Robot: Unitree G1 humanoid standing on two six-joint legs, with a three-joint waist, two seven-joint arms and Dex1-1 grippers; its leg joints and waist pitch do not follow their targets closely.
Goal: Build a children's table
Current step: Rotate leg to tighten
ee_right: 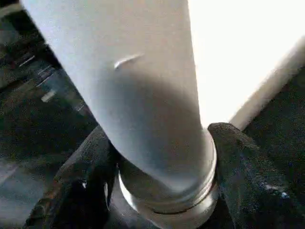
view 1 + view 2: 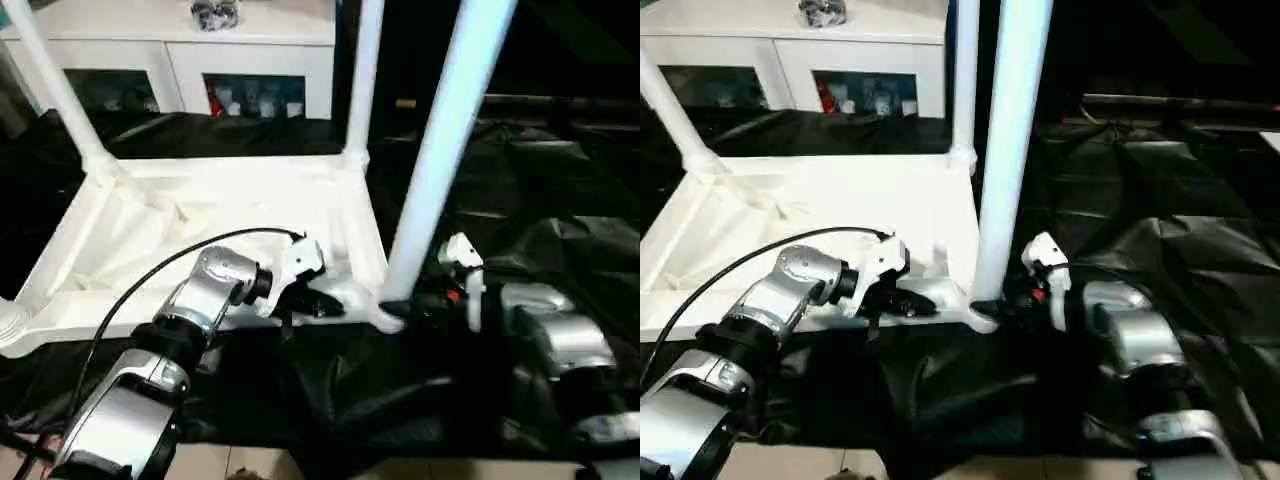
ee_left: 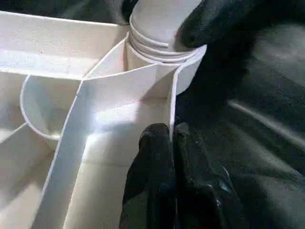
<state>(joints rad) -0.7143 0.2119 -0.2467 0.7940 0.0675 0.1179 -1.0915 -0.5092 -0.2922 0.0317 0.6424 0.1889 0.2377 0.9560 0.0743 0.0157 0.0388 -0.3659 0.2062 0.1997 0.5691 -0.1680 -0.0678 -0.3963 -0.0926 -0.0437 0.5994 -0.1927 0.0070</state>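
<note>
White tabletop [image 2: 215, 215] rim pinched by left claw [image 3: 172, 138]; right claw [image 1: 162, 176] grips leg [image 2: 440, 150].

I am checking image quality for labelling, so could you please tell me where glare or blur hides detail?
Right wrist view: the white plastic rectangular top is blown out to plain white beside the tapered white tube leg. Left eye view: that leg looks smeared. Left wrist view: the black fingers are soft.

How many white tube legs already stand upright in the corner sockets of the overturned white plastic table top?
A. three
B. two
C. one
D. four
D: four white tube legs rise from the table top: two at the far corners, two at the near corners.
</note>
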